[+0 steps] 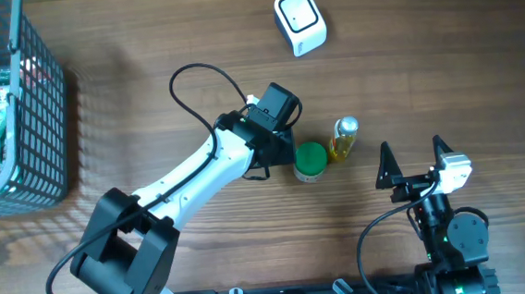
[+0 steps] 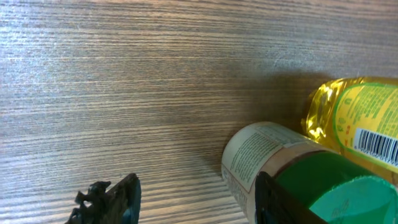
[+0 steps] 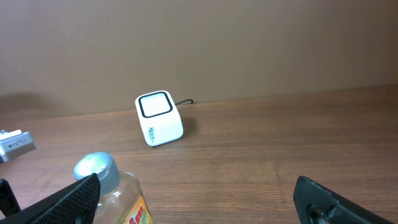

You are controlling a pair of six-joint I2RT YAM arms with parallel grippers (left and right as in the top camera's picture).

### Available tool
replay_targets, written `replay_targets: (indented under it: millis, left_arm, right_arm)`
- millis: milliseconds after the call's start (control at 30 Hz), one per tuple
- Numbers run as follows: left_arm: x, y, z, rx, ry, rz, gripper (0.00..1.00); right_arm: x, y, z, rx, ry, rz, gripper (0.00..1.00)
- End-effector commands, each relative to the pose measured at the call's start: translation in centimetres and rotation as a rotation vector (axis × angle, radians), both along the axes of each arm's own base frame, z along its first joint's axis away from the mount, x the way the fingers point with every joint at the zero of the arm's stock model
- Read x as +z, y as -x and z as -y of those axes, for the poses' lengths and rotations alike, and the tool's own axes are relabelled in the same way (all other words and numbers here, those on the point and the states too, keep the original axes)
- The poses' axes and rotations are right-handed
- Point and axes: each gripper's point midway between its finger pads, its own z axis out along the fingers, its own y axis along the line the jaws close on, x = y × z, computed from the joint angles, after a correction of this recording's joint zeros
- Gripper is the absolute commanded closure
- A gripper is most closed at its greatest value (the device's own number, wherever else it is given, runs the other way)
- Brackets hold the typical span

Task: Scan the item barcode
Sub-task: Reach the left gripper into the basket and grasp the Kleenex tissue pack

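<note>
A white cube barcode scanner [image 1: 300,21] [image 3: 159,118] stands at the table's far side. A yellow bottle [image 1: 344,139] [image 2: 360,124] [image 3: 109,186] with a silver cap stands on the table, its barcode [image 2: 376,144] facing the left wrist camera. Beside it stands a can with a green lid [image 1: 311,160] [image 2: 323,186]. My left gripper [image 1: 283,144] [image 2: 193,202] is open just left of the can, with only bare table between its fingers; its right finger [image 2: 267,199] is against or just in front of the can. My right gripper [image 1: 412,148] [image 3: 205,199] stands wide open and empty, right of the bottle.
A dark wire basket [image 1: 29,117] holding packaged goods sits at the left edge. The scanner's cable [image 3: 185,102] runs off behind it. Bare wooden table [image 1: 144,44] lies between the basket and the scanner.
</note>
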Motion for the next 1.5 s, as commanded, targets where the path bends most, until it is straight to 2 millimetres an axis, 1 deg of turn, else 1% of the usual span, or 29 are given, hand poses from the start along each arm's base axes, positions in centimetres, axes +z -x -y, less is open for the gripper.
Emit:
replay_targets:
  millis: [0, 67, 133, 167, 233, 267, 300, 333, 367, 433, 467, 500, 533, 600, 633, 667, 733, 833, 900, 1000, 1033, 1067, 1200, 1233, 1300, 1333, 1367, 1400, 1467]
  left_arm:
    - [-0.5, -0.6, -1.4, -0.104, -0.082, 0.047, 0.47]
    - [0.5, -2.0, -3.1, -0.084, -0.15, 0.098, 0.45]
    - [2.6, -3.6, -5.3, -0.074, -0.217, 0.152, 0.43]
    - [4.1, -4.4, -6.5, -0.064, -0.248, 0.178, 0.43]
    - [9.3, -6.7, -9.5, -0.033, -0.292, 0.263, 0.39]
    - [11.6, -7.7, -10.6, -0.016, -0.294, 0.305, 0.37]
    - [14.9, -9.0, -11.9, 0.015, -0.282, 0.367, 0.35]
    - [17.6, -9.9, -13.2, 0.047, -0.271, 0.42, 0.33]
    - [19.8, -10.6, -14.2, 0.078, -0.262, 0.464, 0.32]
    - [26.6, -12.2, -17.9, 0.168, -0.246, 0.617, 0.3]
    - [29.2, -12.7, -19.7, 0.199, -0.253, 0.681, 0.3]
    - [31.6, -13.0, -21.5, 0.237, -0.264, 0.739, 0.27]
    - [34.1, -13.3, -23.9, 0.302, -0.268, 0.801, 0.27]
    - [37.2, -13.2, -27.8, 0.405, -0.289, 0.872, 0.28]
    - [38.1, -13.1, -29.7, 0.453, -0.303, 0.895, 0.28]
    - [38.7, -12.9, -32.1, 0.518, -0.316, 0.913, 0.27]
    - [38.9, -12.5, -35.6, 0.598, -0.341, 0.915, 0.25]
    - [37.5, -12.2, -40.2, 0.723, -0.357, 0.872, 0.26]
    - [36.1, -12.3, -43.0, 0.786, -0.351, 0.835, 0.27]
    - [32.7, -12.8, -47.1, 0.898, -0.295, 0.758, 0.27]
    - [31.6, -13.0, -48.3, 0.936, -0.272, 0.734, 0.21]
    - [30.4, -13.3, -49.3, 0.965, -0.243, 0.712, 0.17]
    - [25.7, -15.1, -52.4, 1.012, -0.156, 0.64, 0.14]
    - [24.6, -15.5, -53.0, 1.022, -0.142, 0.624, 0.09]
    - [21.8, -16.0, -54.4, 1.099, -0.104, 0.576, 0.06]
    - [20.6, -16.3, -54.9, 1.133, -0.086, 0.555, 0.06]
    - [19.5, -16.6, -55.3, 1.16, -0.07, 0.537, 0.0]
    - [18.1, -17.0, -55.6, 1.177, -0.057, 0.519, 0.0]
    - [16.1, -18.0, -56.2, 1.19, -0.045, 0.501, 0.0]
  right_arm:
    - [0.0, 0.0, -0.2, 0.01, -0.013, -0.001, 0.0]
    - [0.0, 0.0, -0.2, 0.01, -0.013, -0.001, 0.0]
    - [0.0, 0.0, -0.2, 0.01, -0.014, -0.001, 0.0]
    - [0.0, 0.0, -0.1, 0.01, -0.013, -0.001, 0.0]
    - [0.0, 0.0, -0.2, 0.01, -0.014, -0.001, 0.0]
    - [0.0, 0.0, -0.1, 0.01, -0.014, -0.001, 0.0]
    - [0.0, 0.0, -0.2, 0.01, -0.014, -0.001, 0.0]
    - [0.0, 0.0, -0.1, 0.01, -0.013, -0.001, 0.0]
    - [0.0, 0.0, -0.1, 0.01, -0.013, -0.001, 0.0]
    - [0.0, 0.0, -0.1, 0.01, -0.013, -0.001, 0.0]
    - [0.0, 0.0, -0.1, 0.01, -0.013, -0.001, 0.0]
    - [0.0, 0.0, -0.2, 0.01, -0.014, -0.001, 0.01]
    - [0.0, 0.0, -0.2, 0.01, -0.013, -0.001, 0.0]
    - [0.0, 0.0, -0.1, 0.01, -0.014, -0.001, 0.0]
    - [0.0, 0.0, -0.2, 0.01, -0.014, -0.001, 0.0]
    - [0.0, 0.0, -0.2, 0.01, -0.014, -0.001, 0.0]
    - [0.0, 0.0, -0.1, 0.01, -0.013, -0.001, 0.0]
    - [0.0, 0.0, -0.1, 0.01, -0.014, -0.001, 0.0]
    - [0.0, 0.0, -0.2, 0.01, -0.013, -0.001, 0.0]
    - [0.0, 0.0, -0.2, 0.01, -0.014, -0.001, 0.0]
    - [0.0, 0.0, -0.1, 0.01, -0.014, -0.001, 0.0]
    - [0.0, 0.0, -0.1, 0.01, -0.014, -0.001, 0.0]
    - [0.0, 0.0, -0.2, 0.01, -0.014, -0.001, 0.0]
    - [0.0, 0.0, -0.1, 0.01, -0.014, -0.001, 0.0]
    - [0.0, 0.0, -0.1, 0.01, -0.013, -0.001, 0.0]
    - [0.0, 0.0, -0.1, 0.01, -0.013, -0.001, 0.0]
    - [0.0, 0.0, -0.2, 0.01, -0.014, -0.001, 0.0]
    - [0.0, 0.0, -0.2, 0.01, -0.014, -0.001, 0.0]
    - [0.0, 0.0, -0.1, 0.01, -0.014, -0.001, 0.0]
